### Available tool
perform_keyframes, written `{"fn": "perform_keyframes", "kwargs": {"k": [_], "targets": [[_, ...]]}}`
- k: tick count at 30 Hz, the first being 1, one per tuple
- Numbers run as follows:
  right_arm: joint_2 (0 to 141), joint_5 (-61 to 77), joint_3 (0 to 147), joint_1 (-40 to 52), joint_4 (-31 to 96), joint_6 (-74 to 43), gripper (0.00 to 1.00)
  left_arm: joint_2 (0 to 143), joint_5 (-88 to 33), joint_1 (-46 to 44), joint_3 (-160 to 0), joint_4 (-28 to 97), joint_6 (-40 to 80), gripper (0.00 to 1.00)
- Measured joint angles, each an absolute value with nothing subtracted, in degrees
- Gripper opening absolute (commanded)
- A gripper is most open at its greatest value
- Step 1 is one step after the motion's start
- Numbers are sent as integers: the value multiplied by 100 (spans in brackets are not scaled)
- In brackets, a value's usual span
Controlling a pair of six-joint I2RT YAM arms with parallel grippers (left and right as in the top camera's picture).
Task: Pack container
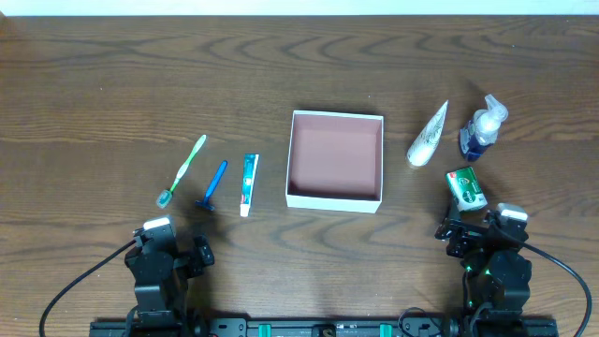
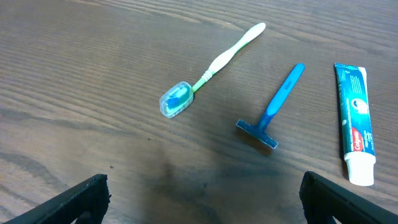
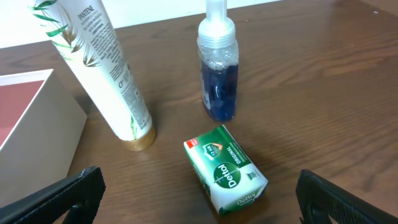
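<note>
Flanking the container [image 1: 333,198], likely light and stiff, graspable by its wall, left gripper [image 2: 202,186] and right gripper [image 3: 199,183] gape wide, empty.

The container [image 1: 333,199] is being flanked on the table [image 1: 94,94]. At its 9 o'clock, a toothpaste tube [image 1: 248,183], a razor [image 1: 212,186] and a toothbrush [image 1: 182,169] are being shown side by side, the toothbrush outermost. At 3 o'clock a shampoo tube [image 1: 428,136] is being shown, a pump bottle [image 1: 480,129] just beyond it, and at 4 o'clock a soap packet [image 1: 465,188].
</note>
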State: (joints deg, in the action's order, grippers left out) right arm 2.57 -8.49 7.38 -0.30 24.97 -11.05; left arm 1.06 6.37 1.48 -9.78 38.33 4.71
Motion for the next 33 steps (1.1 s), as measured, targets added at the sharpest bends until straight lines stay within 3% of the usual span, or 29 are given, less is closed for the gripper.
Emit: {"fn": "perform_keyframes", "kwargs": {"k": [16, 24, 33], "targets": [[718, -298, 998, -30, 2906, -1105, 99, 106, 639, 148, -978, 3835, 471, 98], [2936, -121, 3656, -30, 4226, -1105, 99, 104, 642, 148, -978, 3833, 471, 98], [4689, 1400, 6370, -30, 4978, -1037, 99, 99, 637, 148, -978, 3830, 471, 98]]}}
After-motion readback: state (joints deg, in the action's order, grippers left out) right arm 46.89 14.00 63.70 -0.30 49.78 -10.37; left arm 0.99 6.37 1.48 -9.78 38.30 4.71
